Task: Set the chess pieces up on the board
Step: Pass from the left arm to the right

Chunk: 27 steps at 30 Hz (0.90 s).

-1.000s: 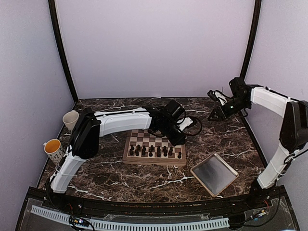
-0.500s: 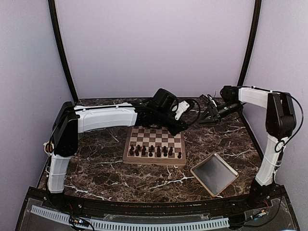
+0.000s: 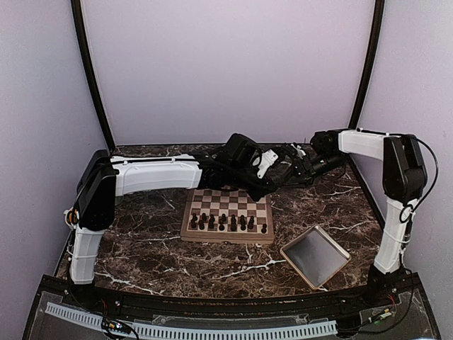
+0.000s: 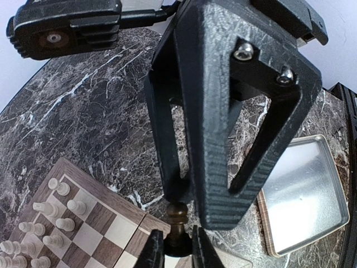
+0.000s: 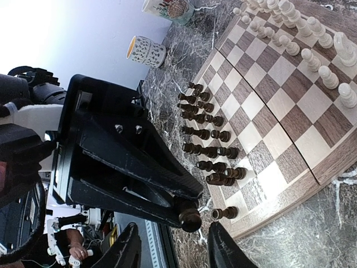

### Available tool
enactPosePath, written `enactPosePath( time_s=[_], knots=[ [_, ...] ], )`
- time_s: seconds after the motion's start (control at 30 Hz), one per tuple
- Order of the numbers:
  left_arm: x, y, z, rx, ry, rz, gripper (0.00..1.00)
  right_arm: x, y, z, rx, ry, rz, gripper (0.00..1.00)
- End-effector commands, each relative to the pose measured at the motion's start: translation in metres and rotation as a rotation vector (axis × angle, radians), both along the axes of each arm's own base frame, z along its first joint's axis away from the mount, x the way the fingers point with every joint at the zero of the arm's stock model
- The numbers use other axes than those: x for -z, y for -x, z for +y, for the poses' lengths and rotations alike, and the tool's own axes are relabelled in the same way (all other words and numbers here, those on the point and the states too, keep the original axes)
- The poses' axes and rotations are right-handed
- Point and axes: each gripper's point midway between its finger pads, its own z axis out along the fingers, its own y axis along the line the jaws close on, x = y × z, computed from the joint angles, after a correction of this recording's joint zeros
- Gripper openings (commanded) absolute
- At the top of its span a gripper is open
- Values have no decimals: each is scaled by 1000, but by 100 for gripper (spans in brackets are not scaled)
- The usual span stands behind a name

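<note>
board [image 3: 226, 216]: square and checkered with a thick tan rim; lies flat on the table, mid-field in the top view, with the tray off its near right corner.
table [image 3: 212, 258]: dark marble with white veins.
chess pieces [image 3: 223, 222]: dark chessmen stand upright in two rows along the board's near side; one stands alone on the near right corner square.
held piece [image 5: 189, 219]: one dark chessman with a round head, off the board, raised above the marble close to the board's far right corner.
left gripper [image 4: 178, 248]: fingers drawn together and clamped on the lower part of the held piece; the arm reaches across the far side of the board.
right gripper [image 5: 173, 226]: fingers apart, one on each side of the held piece's head. The right wrist view shows a wide gap on one side and a narrow one on the other. In the left wrist view one tip sits just above the head. Whether either finger touches the piece cannot be told.
pale chessmen [image 5: 301, 28]: cream, upright, on the side of the board opposite the dark rows.
tray [image 3: 315, 256]: shallow, square, beige rim, set at an angle on the marble; apart from the board.
mugs [image 5: 146, 51]: two by the table's left edge; the nearer one is patterned, with a yellow inside.
</note>
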Motion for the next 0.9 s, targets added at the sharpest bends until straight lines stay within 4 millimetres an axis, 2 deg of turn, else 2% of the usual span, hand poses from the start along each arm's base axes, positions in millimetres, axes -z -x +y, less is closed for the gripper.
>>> enactPosePath(
  time_s=[0.0, 0.33, 0.57, 0.87],
  knots=[
    [-39, 5, 1, 2, 76, -33, 13, -4, 0, 7, -12, -29, 13, 40],
    [-40, 8, 1, 8, 94, -22, 13, -3, 0, 10, -14, -52, 33, 31],
    [-42, 9, 0, 13, 105, -19, 13, -3, -1, 12, -14, -65, 42, 28],
    [-40, 10, 0, 18, 109, -16, 13, -3, -2, 13, -17, -79, 45, 18]
  ],
)
